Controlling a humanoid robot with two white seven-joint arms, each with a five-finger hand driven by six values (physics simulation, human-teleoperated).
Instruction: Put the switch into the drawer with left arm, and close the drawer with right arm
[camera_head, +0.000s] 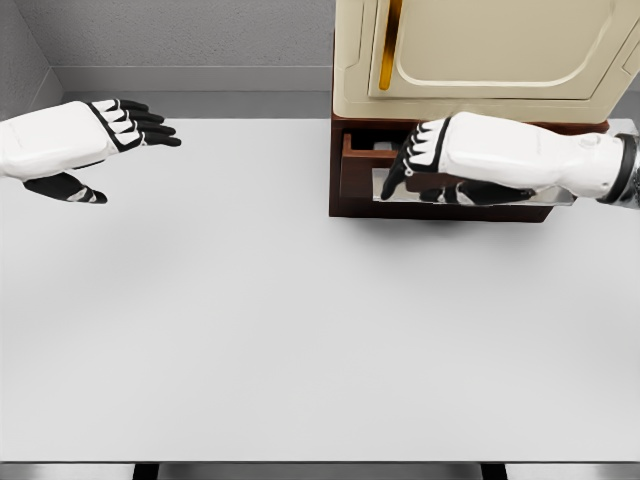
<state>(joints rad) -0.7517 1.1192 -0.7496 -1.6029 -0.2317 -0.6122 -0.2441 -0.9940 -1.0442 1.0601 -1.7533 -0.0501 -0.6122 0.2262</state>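
- Seen from the robot's head cam, a smooth matte white table (250, 330) fills most of the view, w/ a grey textured wall behind its far edge.
- Left hand (85, 145): glossy white shell, black jointed fingers. It hovers over the table's far-left part, fingers straight and spread, thumb hanging apart below the palm. Holds nothing.
- Right hand (450, 165): same white-and-black build, arm entering from the right edge. Fingers relaxed and slightly bent, pointing left and down, nothing grasped. Hand sits in front of the drawer's face; can't tell whether it touches.
- Drawer (365, 180): dark reddish-brown, wood-look, boxy, directly behind and under the right hand. It looks partly pulled out, w/ a pale shiny strip along its front showing under the hand.
- Cabinet (480, 50): cream, smooth, rounded corners, w/ an amber vertical strip; just beyond the right hand, above the drawer.
- Switch: can't be seen; drawer interior mostly hidden by the right hand, so its place can't be told.
- Open room: broad bare tabletop between the hands, which are well apart, and all of the near side toward the front edge.
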